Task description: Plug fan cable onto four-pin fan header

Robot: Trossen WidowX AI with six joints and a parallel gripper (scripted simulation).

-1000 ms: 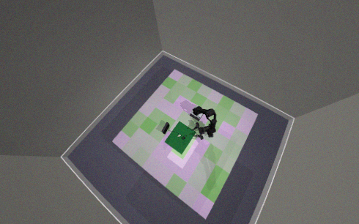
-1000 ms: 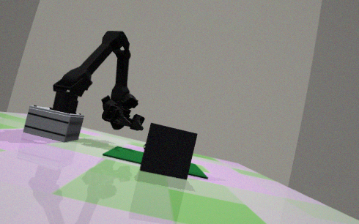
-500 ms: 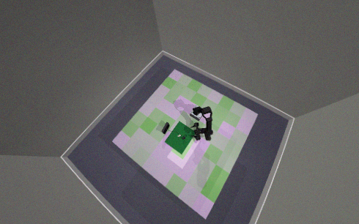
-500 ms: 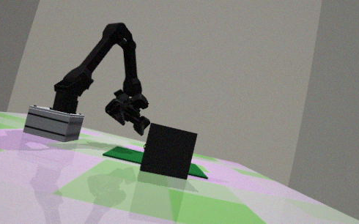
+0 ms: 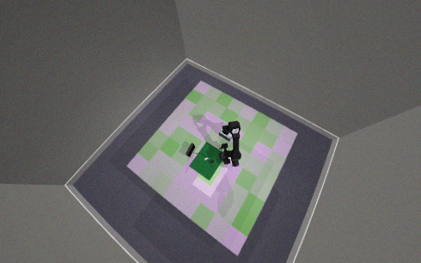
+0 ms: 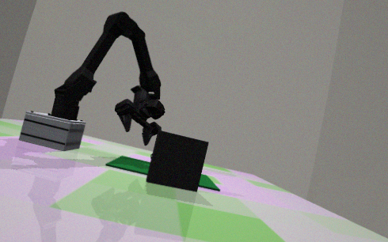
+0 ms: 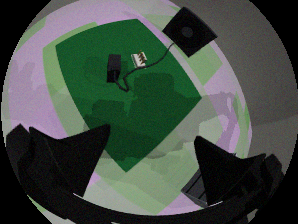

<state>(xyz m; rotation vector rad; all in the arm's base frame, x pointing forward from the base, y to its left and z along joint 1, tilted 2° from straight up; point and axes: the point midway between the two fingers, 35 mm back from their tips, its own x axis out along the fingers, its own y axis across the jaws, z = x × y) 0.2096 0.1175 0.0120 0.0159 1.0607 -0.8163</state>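
The green board (image 5: 200, 165) (image 6: 127, 163) (image 7: 90, 40) lies flat. The black plug (image 5: 210, 162) (image 7: 114, 65) is on the board, beside and apart from the white four-pin header (image 5: 206, 159) (image 7: 139, 59). The cable (image 7: 162, 59) runs from the black fan (image 5: 191, 149) (image 6: 177, 162) (image 7: 197, 37) past the header's edge, then loops to the plug's near end. My gripper (image 5: 222, 152) (image 6: 137, 137) (image 7: 154, 135) is open and empty, above the near side of the board and clear of the plug. The fan hides the plug and header in the exterior view.
The fan stands upright just off the board's far edge, with the cable crossing that edge. The grey arm base (image 6: 43, 132) (image 7: 192, 187) is at the lower right in the wrist view. The patterned tabletop (image 5: 245, 215) (image 6: 105, 190) surrounds the board.
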